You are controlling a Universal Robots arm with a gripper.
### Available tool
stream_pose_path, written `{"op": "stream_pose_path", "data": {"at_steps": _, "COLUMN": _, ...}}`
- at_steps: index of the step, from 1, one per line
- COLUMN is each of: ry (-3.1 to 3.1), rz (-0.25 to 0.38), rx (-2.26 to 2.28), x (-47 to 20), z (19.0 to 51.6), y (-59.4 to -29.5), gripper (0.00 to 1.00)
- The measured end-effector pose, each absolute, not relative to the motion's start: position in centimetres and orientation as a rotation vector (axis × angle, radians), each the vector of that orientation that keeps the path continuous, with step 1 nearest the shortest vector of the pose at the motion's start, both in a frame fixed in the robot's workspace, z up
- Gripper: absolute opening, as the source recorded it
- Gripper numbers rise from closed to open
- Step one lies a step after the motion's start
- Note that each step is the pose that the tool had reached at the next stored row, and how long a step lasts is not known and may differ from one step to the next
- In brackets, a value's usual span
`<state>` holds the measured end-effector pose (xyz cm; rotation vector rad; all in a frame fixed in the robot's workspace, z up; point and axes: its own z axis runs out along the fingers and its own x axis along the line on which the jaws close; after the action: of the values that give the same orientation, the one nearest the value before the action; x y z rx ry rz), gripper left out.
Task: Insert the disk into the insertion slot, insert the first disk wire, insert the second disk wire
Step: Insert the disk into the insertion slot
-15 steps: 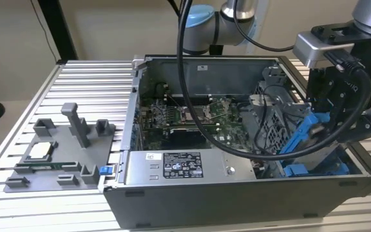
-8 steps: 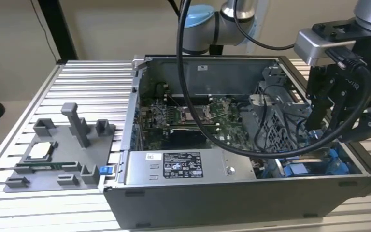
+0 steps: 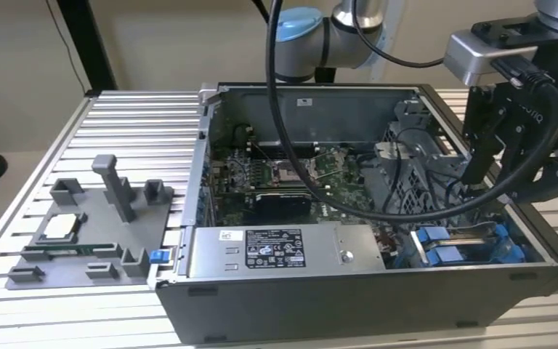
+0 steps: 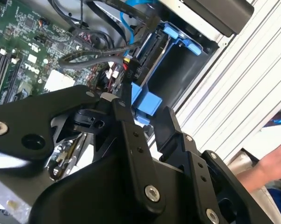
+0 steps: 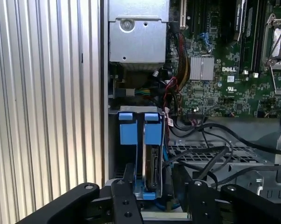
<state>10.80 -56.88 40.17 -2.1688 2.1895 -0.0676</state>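
Note:
The disk point(image 5: 152, 170) stands on edge in its blue frame inside the insertion slot point(image 5: 126, 128), a grey bay with blue tabs at the case's near corner on the exterior view's right point(image 3: 453, 247). My gripper point(image 3: 475, 178) hangs just above that bay. In both wrist views the black fingers point(image 5: 126, 198) are spread, and the gripper point(image 5: 161, 196) point(image 4: 145, 112) is open with nothing between them. A black connector point(image 4: 132, 70) with red and yellow wires sits just beyond one fingertip point(image 4: 121, 102), next to the disk's end; whether it is plugged in I cannot tell. A blue cable point(image 5: 165, 163) runs beside the disk.
The open computer case point(image 3: 376, 298) lies on a slatted aluminium table point(image 3: 134, 123). Inside are the motherboard point(image 3: 289, 174), a grey box with a sticker point(image 3: 279, 251) and a perforated cage point(image 5: 210, 154) crossed by black cables. A grey fixture point(image 3: 95, 218) sits at the exterior view's left. A person's hand point(image 4: 270, 163) is beside the table.

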Motion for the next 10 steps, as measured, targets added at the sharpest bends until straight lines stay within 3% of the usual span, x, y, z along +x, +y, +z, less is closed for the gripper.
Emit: {"op": "stream_pose_path", "data": {"at_steps": 10, "ry": 2.184, "rz": -0.064, "rx": -2.163, "x": 12.5, "z": 39.6, "y": -55.8, "gripper": 1.00}}
